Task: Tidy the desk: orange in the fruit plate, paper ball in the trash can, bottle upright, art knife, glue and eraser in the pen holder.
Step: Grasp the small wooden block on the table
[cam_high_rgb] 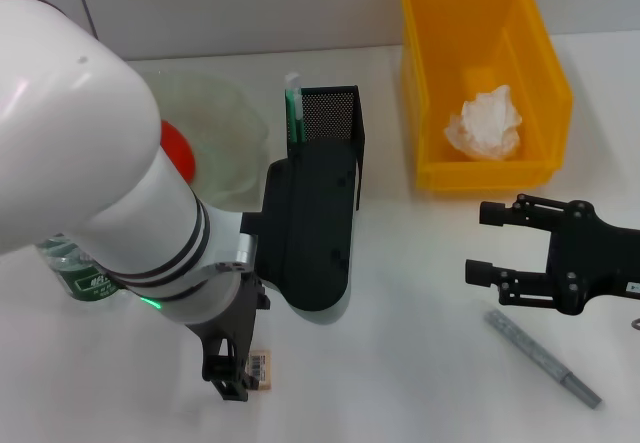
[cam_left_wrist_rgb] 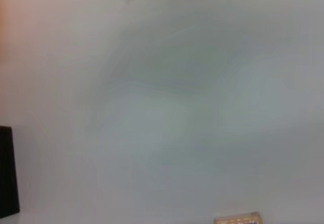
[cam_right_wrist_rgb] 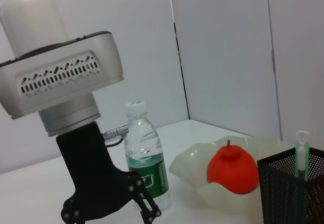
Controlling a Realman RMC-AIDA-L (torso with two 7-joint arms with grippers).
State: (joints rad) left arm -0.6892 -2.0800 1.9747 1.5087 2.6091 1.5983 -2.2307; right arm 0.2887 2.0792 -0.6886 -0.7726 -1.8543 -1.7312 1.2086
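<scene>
My left gripper (cam_high_rgb: 237, 375) is low over the table at the front, open, right beside the tan eraser (cam_high_rgb: 261, 368), which lies on the table and shows at the edge of the left wrist view (cam_left_wrist_rgb: 238, 218). The right wrist view shows this gripper (cam_right_wrist_rgb: 109, 211) from the side. My right gripper (cam_high_rgb: 487, 243) is open and empty above the table, just above the grey glue (cam_high_rgb: 543, 359). The orange (cam_high_rgb: 178, 149) (cam_right_wrist_rgb: 232, 169) lies in the fruit plate (cam_high_rgb: 235, 123) (cam_right_wrist_rgb: 195, 161). The art knife (cam_high_rgb: 293, 105) (cam_right_wrist_rgb: 302, 153) stands in the pen holder (cam_high_rgb: 335, 123) (cam_right_wrist_rgb: 291, 193). The paper ball (cam_high_rgb: 486, 123) lies in the trash can (cam_high_rgb: 425, 83). The bottle (cam_high_rgb: 78, 271) (cam_right_wrist_rgb: 144, 155) stands upright.
My big white left arm (cam_high_rgb: 90, 163) covers much of the left side of the table and hides part of the bottle and plate. A wall runs along the back behind the trash can.
</scene>
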